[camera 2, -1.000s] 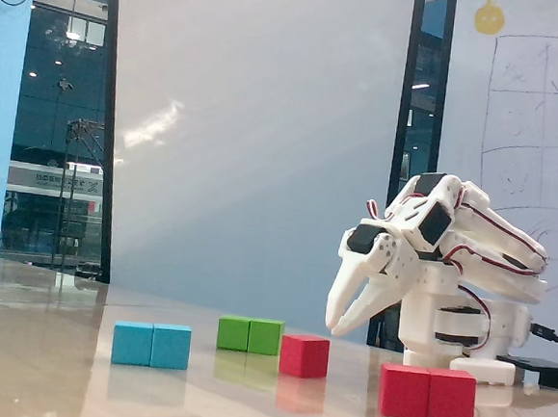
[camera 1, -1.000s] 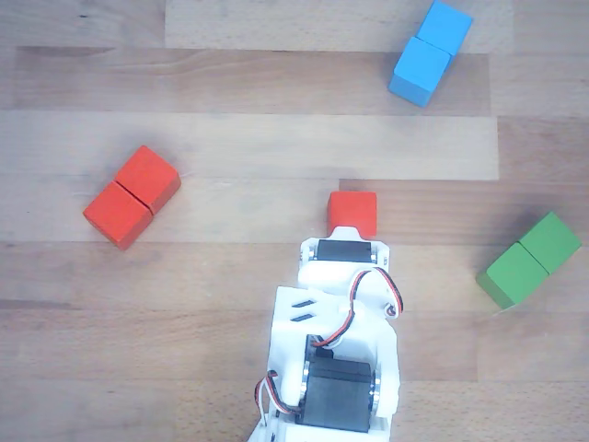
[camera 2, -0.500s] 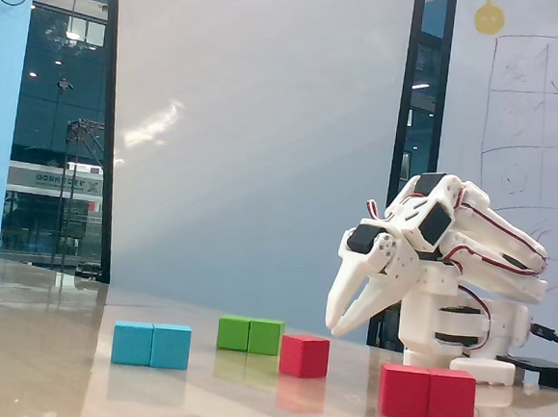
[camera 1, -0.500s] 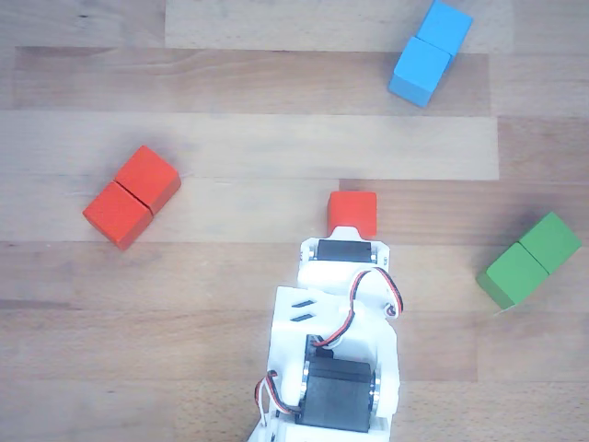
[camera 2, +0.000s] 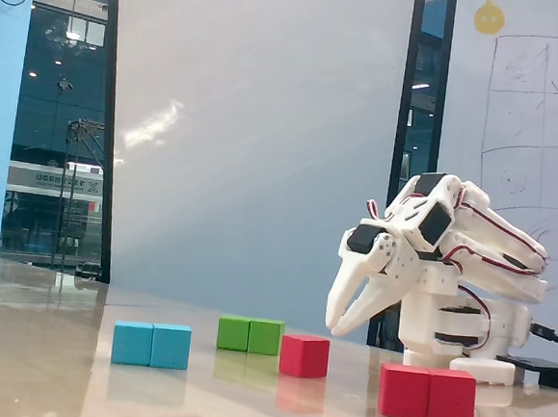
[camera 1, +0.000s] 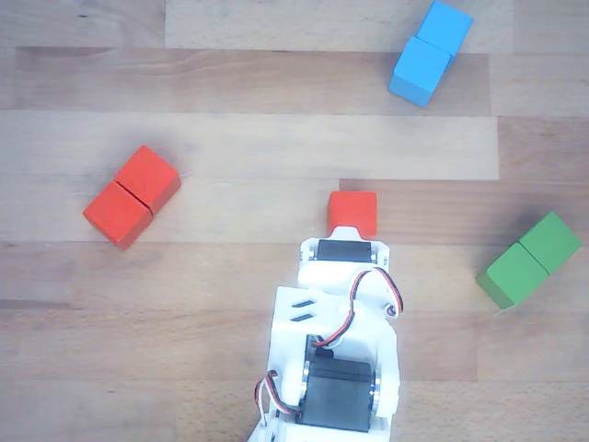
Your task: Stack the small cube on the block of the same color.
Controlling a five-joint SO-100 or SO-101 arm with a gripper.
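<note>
The small cube [camera 1: 352, 213] is red-orange and sits on the wooden table just past the front of my white arm [camera 1: 337, 318], whose fingers are hidden under the wrist in the other view. In the fixed view the small cube [camera 2: 304, 355] rests on the table, and my gripper [camera 2: 332, 327] hangs above and a little to its right. It points down with its fingertips together and holds nothing. The block of the same color [camera 1: 132, 196], two cubes long, lies far to the left. In the fixed view this block [camera 2: 427, 393] is nearest the camera.
A blue double block [camera 1: 430, 52] lies at the top right and a green double block [camera 1: 529, 260] at the right edge of the other view. The arm's base [camera 2: 463, 324] stands at the right in the fixed view. The table [camera 1: 276, 147] is wooden planks.
</note>
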